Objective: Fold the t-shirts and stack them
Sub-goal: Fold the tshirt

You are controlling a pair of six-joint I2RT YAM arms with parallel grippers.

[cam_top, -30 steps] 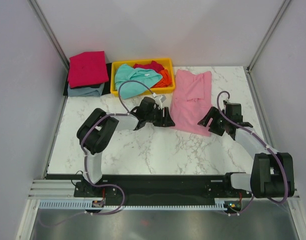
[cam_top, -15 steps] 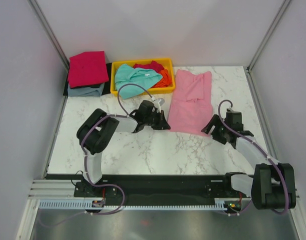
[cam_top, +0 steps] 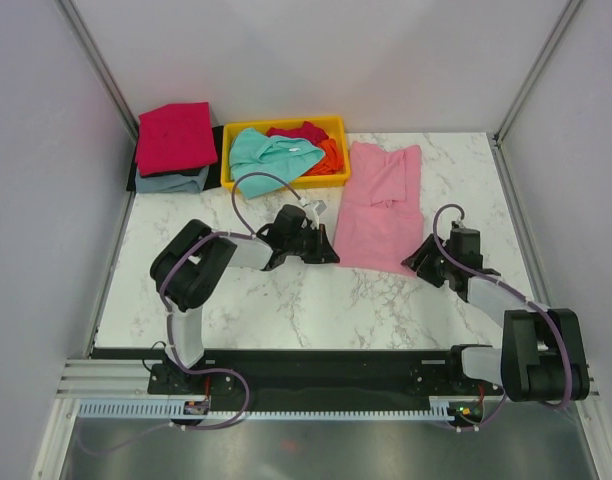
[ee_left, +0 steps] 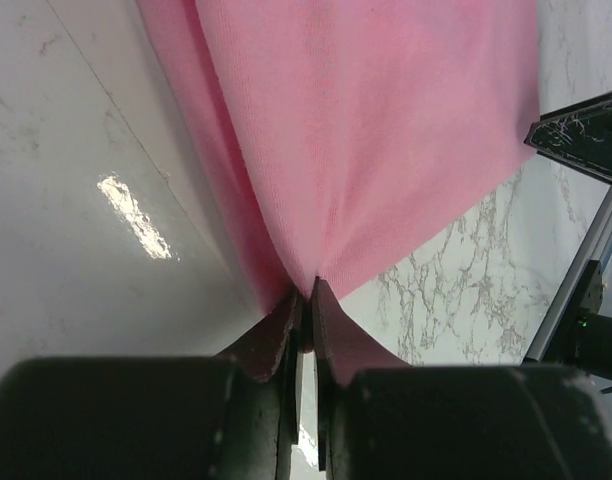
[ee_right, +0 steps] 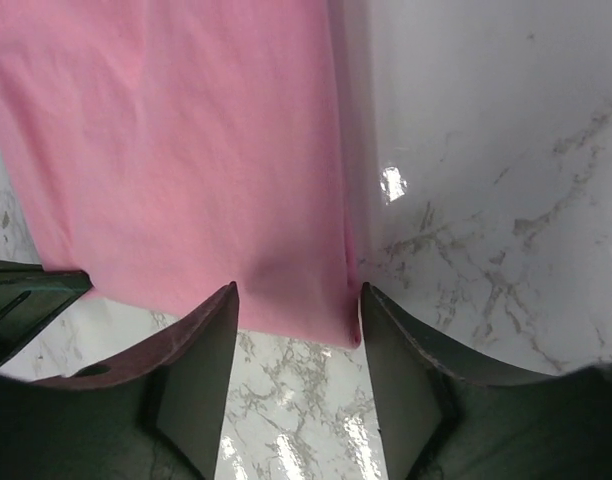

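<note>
Pink t-shirt (cam_top: pixel 381 205): flat on marble table (cam_top: pixel 286 300), just right of yellow tray (cam_top: pixel 331 121). Left gripper (ee_left: pixel 306 292): clamped on near left hem. Right gripper (ee_right: pixel 298 298): fingers apart, straddling near right corner.

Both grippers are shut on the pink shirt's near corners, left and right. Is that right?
Not quite. The left gripper is shut on the pink shirt, but the right gripper is open, its jaws either side of the corner without pinching it. The right wrist view shows this.
</note>
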